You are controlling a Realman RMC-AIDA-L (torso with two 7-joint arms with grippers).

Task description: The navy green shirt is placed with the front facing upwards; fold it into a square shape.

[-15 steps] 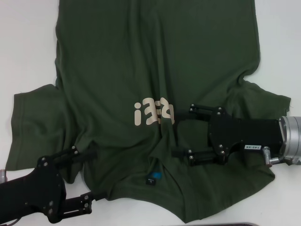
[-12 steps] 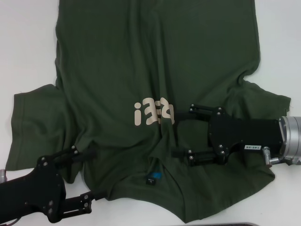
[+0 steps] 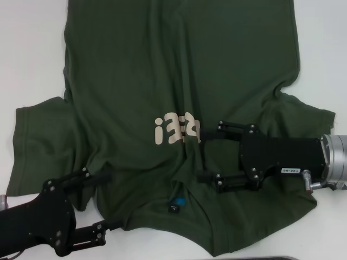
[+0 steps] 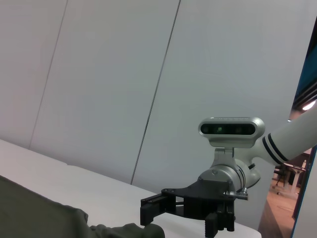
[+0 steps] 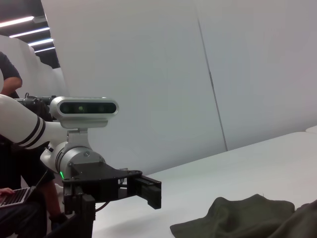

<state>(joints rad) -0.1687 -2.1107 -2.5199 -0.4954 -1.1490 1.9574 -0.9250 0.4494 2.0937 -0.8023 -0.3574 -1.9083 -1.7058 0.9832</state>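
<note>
The navy green shirt lies spread front-up over the white bench, collar toward the near edge, its hem cut off at the far edge of the head view. Cream letters on the chest read upside down and are partly lost in a fold, so the word cannot be made out. A small black neck tag carries pale print too small to read. The right gripper hovers over the chest beside the letters, fingers spread apart; a white label on its body is illegible. The left gripper, also spread wide, sits at the near-left sleeve and shoulder.

head: overhead, close | wrists: low, level, facing each other
</note>
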